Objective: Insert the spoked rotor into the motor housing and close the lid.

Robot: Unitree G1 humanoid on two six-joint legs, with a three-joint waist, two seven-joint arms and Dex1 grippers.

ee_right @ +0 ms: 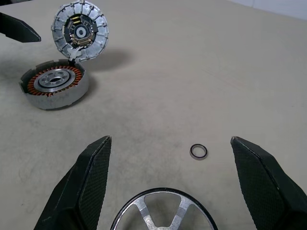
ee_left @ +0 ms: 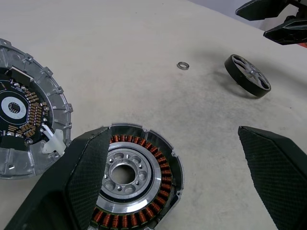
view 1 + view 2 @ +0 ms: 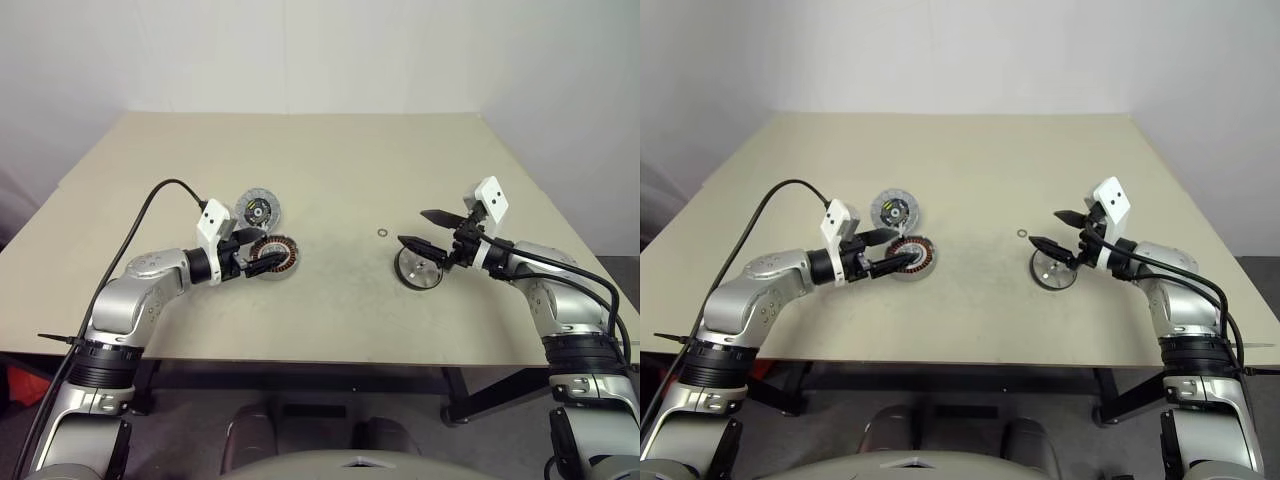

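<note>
Both claws gape released, the left claw at the copper-wound motor housing and propped-up lid left of the bench's middle, so the right claw probably next drops onto the spoked rotor lying toward the right edge.

You find no readable text, label, brand or number on anything here; the lid carries small board markings, too fine to make out.
</note>
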